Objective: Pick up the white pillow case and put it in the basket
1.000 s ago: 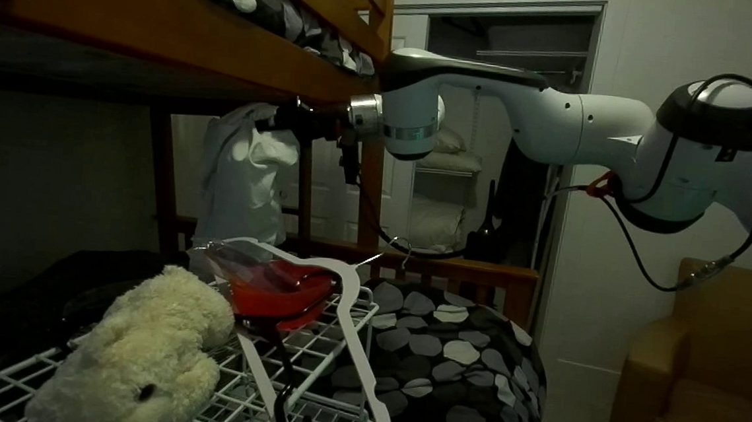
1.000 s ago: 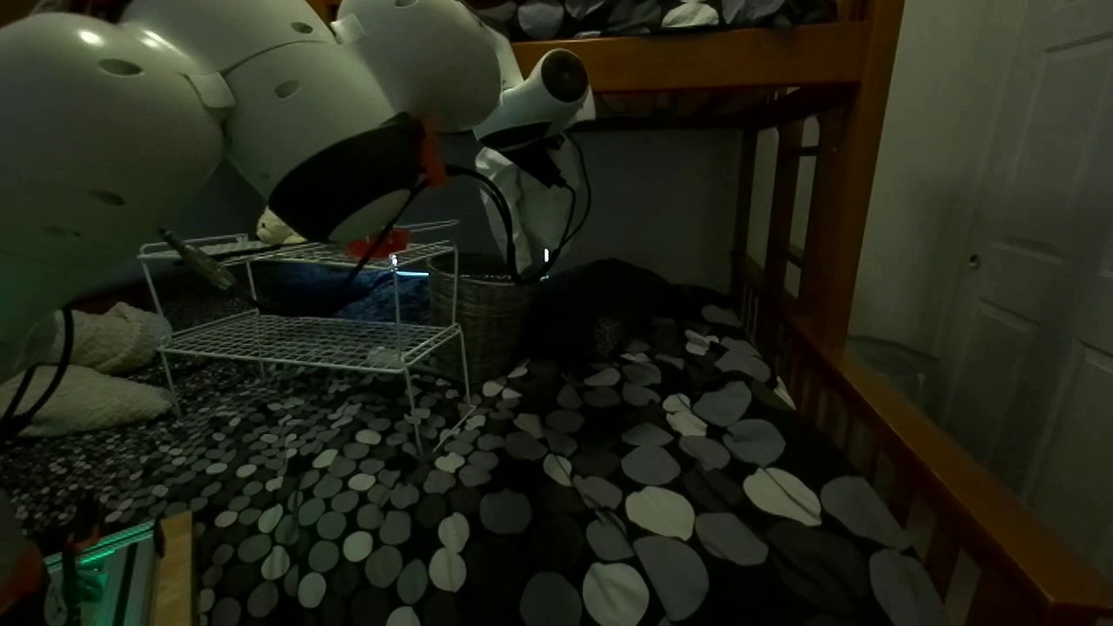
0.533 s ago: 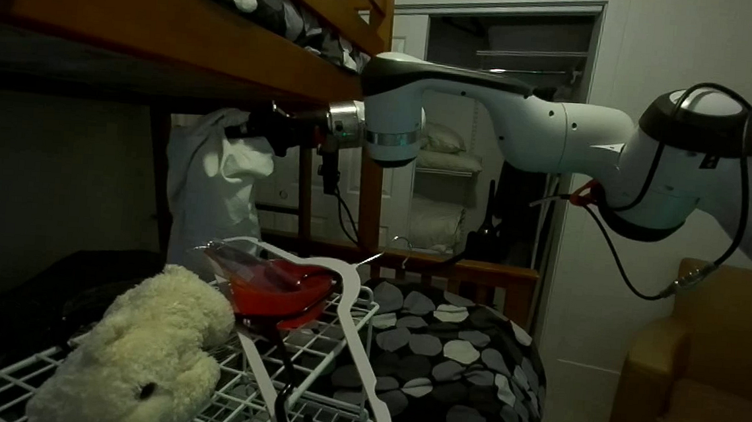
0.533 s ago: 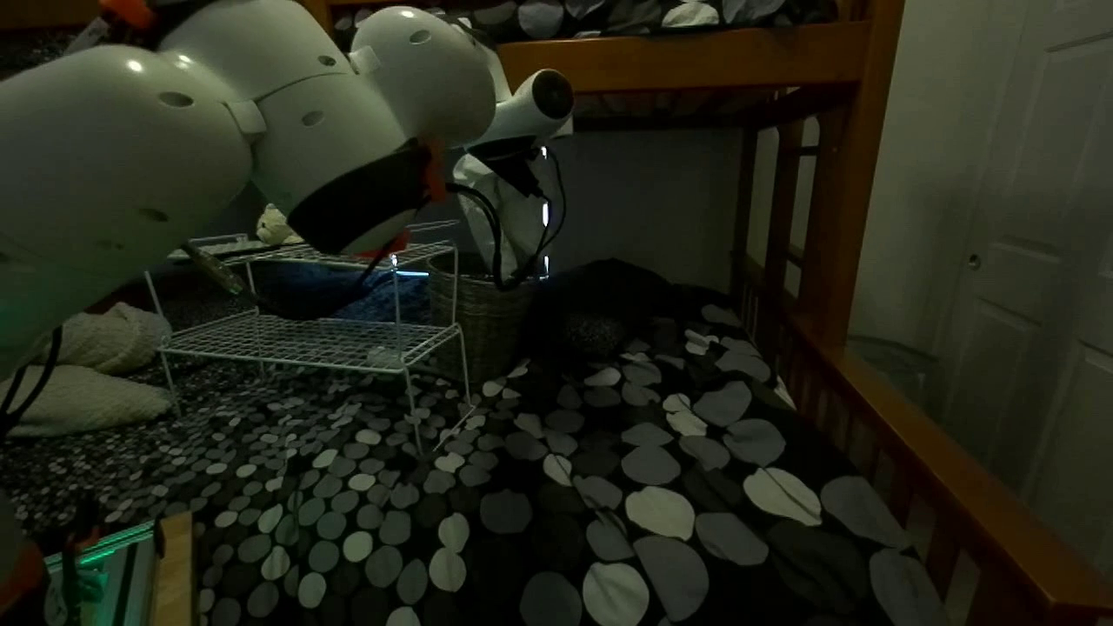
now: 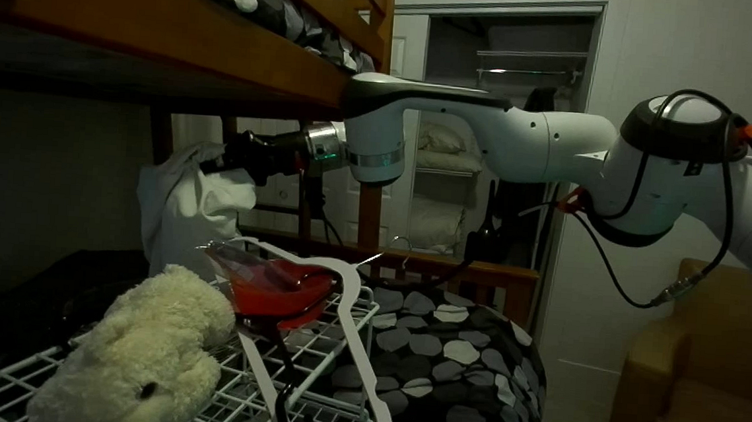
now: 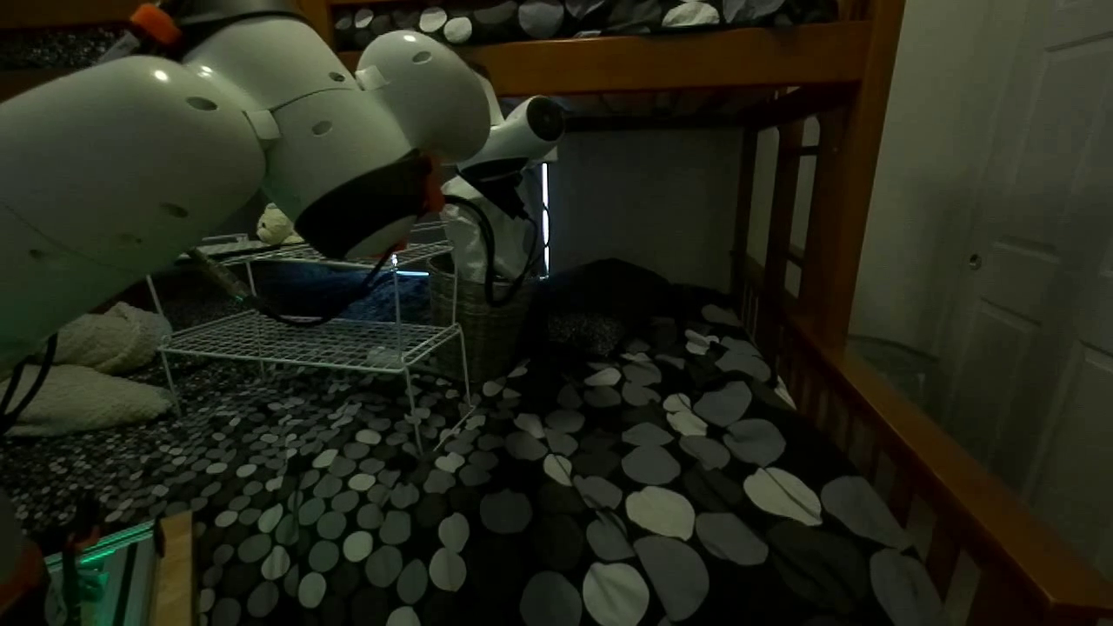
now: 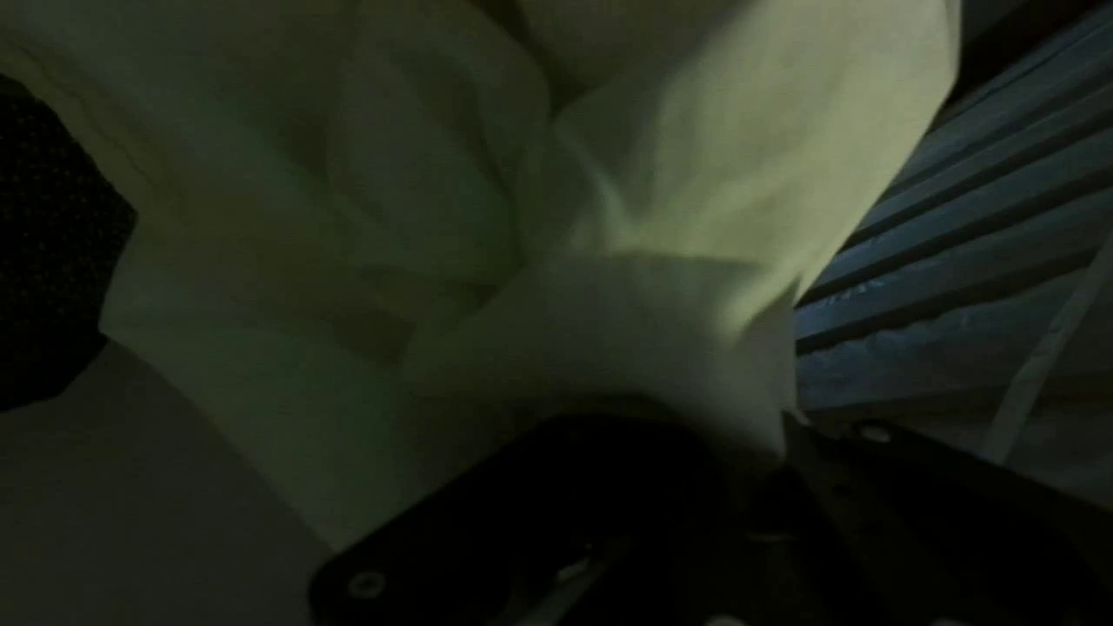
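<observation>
My hand (image 5: 212,164) is pinched tight on a gathered fold of the white pillow case (image 5: 194,215), which hangs down at the mouth of the basket (image 6: 493,329); whether its lower end is inside, I cannot tell. If I let go too high or off-centre, the loose cloth could drape over the rim and slide outside. Should I drift toward the wire rack (image 6: 296,341), the fabric might snag on the white hanger (image 5: 345,305) lying there.

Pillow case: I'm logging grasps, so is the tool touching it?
Touching. In the wrist view, the pillow case runs in between the fingers; in an exterior view, it hangs from the tool.
</observation>
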You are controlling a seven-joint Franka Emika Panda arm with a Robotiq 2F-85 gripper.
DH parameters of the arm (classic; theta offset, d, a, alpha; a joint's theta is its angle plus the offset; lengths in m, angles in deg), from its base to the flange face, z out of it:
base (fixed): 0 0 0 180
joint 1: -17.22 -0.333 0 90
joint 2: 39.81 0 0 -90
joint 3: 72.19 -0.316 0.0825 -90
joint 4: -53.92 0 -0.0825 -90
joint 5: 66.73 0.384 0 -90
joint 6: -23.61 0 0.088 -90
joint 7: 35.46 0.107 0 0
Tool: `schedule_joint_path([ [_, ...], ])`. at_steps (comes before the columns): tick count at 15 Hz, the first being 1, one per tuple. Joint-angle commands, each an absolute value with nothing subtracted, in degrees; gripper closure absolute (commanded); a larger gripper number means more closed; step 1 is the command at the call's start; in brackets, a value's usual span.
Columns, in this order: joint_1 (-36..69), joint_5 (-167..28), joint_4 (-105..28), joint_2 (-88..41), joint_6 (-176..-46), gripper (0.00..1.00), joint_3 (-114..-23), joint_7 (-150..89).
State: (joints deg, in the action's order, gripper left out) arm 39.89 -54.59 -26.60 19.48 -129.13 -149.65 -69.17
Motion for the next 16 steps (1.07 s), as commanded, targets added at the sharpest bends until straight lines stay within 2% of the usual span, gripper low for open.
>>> schedule_joint_path([
  [1,37.04,-54.67,-24.21,20.47,-128.98,0.67,-148.13,-68.77],
  [4,36.49,-54.84,-23.42,19.87,-128.0,0.46,-147.24,-68.18],
  [7,38.02,-57.96,-24.7,12.91,-123.05,0.23,-141.08,-63.07],
  [10,39.39,-59.69,-24.35,10.15,-118.78,0.01,-139.69,-60.63],
  [14,39.55,-59.48,-22.54,10.47,-118.76,0.0,-141.54,-62.9],
  [16,40.66,-61.66,-24.6,4.95,-115.88,0.0,-137.44,-58.04],
])
